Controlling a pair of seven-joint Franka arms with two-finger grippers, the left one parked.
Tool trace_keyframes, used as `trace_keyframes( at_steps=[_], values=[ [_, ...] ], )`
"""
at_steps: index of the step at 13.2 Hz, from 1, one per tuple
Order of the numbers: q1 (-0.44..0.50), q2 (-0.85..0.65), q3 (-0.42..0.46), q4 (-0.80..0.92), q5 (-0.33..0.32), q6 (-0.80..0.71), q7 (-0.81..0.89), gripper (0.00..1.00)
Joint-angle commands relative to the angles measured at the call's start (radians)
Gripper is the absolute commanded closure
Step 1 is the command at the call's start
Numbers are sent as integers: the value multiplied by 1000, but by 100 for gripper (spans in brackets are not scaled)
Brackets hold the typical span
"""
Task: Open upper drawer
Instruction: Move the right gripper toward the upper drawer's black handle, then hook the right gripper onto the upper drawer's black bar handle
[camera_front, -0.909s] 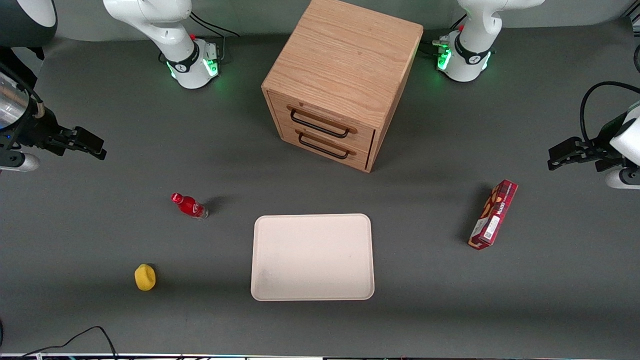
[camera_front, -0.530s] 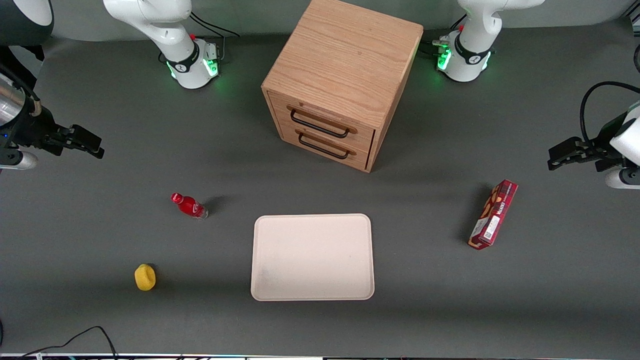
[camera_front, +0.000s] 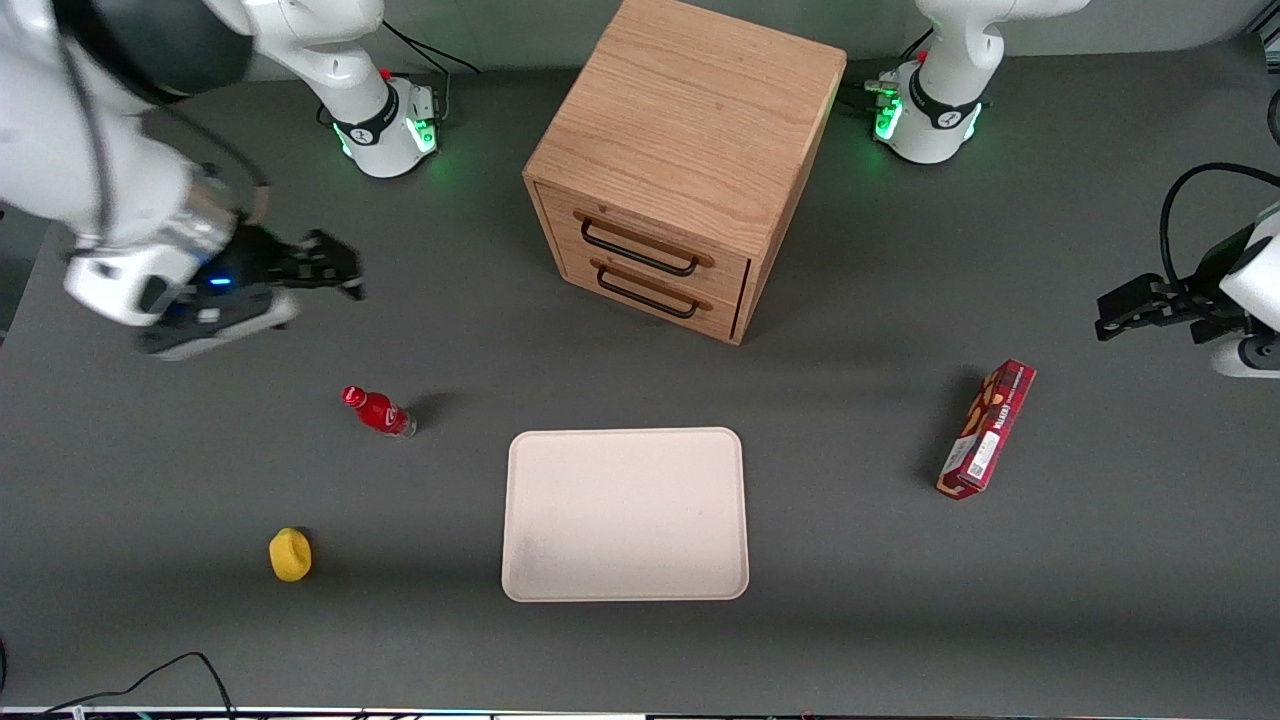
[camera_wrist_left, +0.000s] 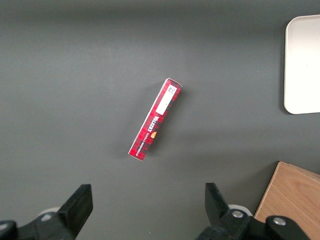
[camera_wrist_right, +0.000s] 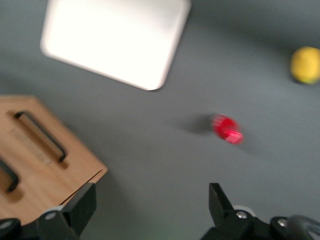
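Upper drawer (camera_front: 640, 244): shut flush in the wooden cabinet (camera_front: 690, 130), topmost of two, its black bar handle (camera_front: 640, 250) untouched.
Bottom drawer (camera_front: 650, 290): shut, directly below, same black handle.
Gripper (camera_front: 335, 268): held above the table toward the working arm's end, well apart from the cabinet, jaws apart and holding nothing; both fingers (camera_wrist_right: 82, 205) show with a wide gap.
Red bottle (camera_front: 379, 411): on the table, nearer the front camera than the gripper.
Yellow object (camera_front: 290, 554): nearer the camera again.
Tray (camera_front: 625, 590): in front of the cabinet.
Red box (camera_front: 986, 429): toward the parked arm's end.

Red bottle (camera_front: 378, 411), yellow, perhaps foam, lump (camera_front: 290, 555), pale tray (camera_front: 625, 515), red carton (camera_front: 986, 429) on grey table (camera_front: 850, 560).
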Motion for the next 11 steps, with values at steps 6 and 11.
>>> trace_keyframes(
  at_steps=[6,11],
  values=[
    [31,316,331,155,5,100,-119,0],
    [66,355,387,90,-45,134,-196,0]
  ],
)
